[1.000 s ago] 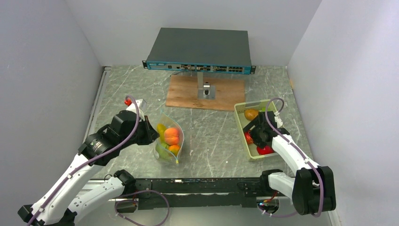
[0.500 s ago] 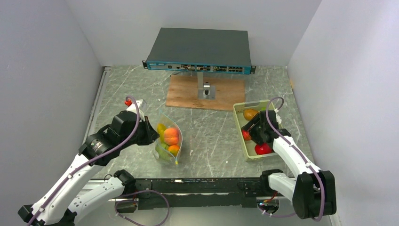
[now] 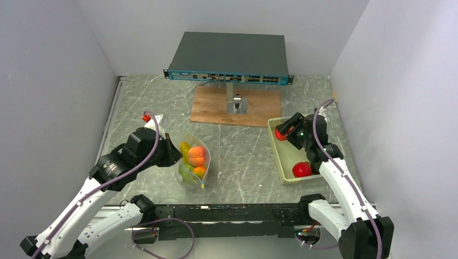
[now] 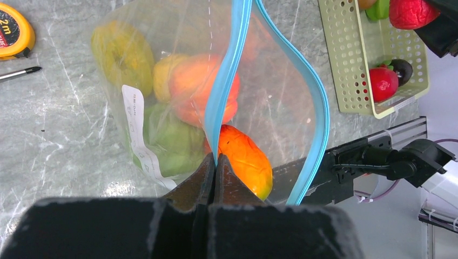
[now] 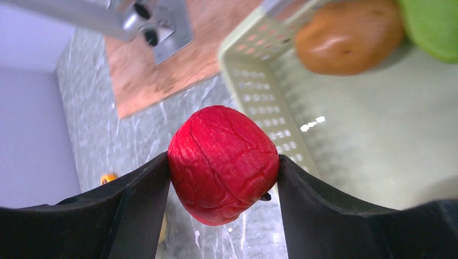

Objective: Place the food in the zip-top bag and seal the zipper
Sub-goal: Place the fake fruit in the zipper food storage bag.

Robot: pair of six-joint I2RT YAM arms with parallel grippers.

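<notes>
The clear zip-top bag [image 3: 193,159] stands open on the table left of centre, with yellow, green, peach and orange toy fruits [image 4: 204,94] inside. My left gripper [image 4: 216,159] is shut on the near lip of its teal-blue zipper [image 4: 227,70] and holds the mouth open. My right gripper [image 5: 222,172] is shut on a wrinkled red fruit [image 5: 222,162], lifted above the left rim of the pale green tray [image 3: 276,154]; the fruit also shows in the top view [image 3: 281,133]. A second red fruit [image 3: 302,169] lies in the tray. A brown fruit [image 5: 348,35] and a green one [image 5: 432,24] lie in its far end.
A network switch [image 3: 229,56] stands on a metal post over a wooden board [image 3: 213,108] at the back. A yellow tape measure [image 4: 13,32] and a pen tip [image 4: 21,73] lie left of the bag. White walls close in both sides.
My right gripper has risen out of the tray with the red fruit and moved toward the tray's far left corner. The left arm and bag have not moved.
</notes>
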